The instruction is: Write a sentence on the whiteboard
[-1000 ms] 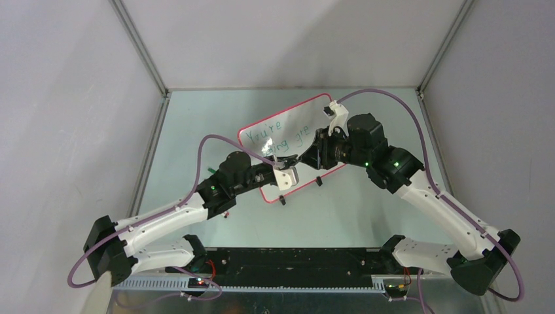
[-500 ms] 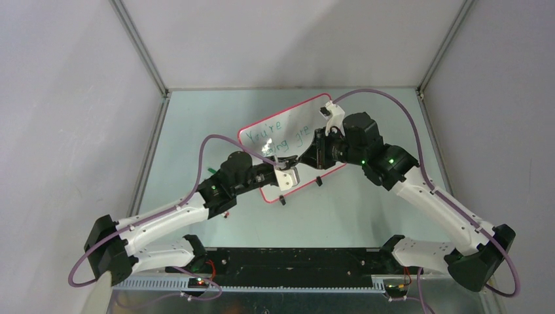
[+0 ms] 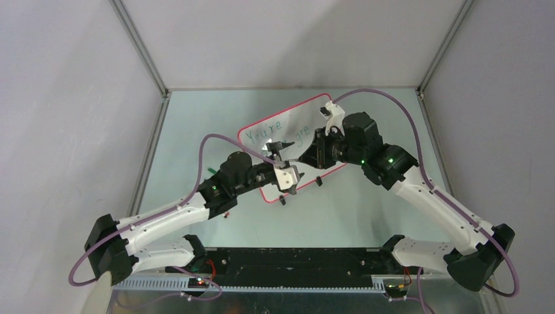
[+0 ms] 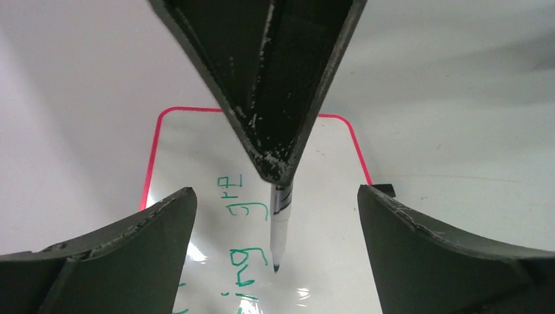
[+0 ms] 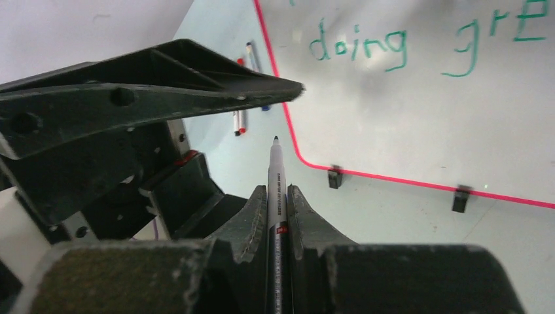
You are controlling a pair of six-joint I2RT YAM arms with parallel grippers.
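Pale green table (image 3: 196,131) carried one whiteboard (image 3: 298,121) bearing green writing, with three spare markers (image 5: 239,122) beside its edge. Right pincer (image 5: 277,196) was clamped on one marker (image 5: 275,170), its tip over the board. Left pincer (image 4: 275,193) gaped wide, holding nothing, its fingers flanking that marker. Both arms reached inward, meeting above the board.

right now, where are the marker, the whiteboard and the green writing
marker (image 5: 275,171), right wrist view, mid barrel
whiteboard (image 5: 419,124), right wrist view, bare white face
green writing (image 5: 359,49), right wrist view, the word doing

Pale green table (image 3: 353,209) between plain grey walls (image 3: 288,39), slim metal rails (image 3: 139,46) along the corners.
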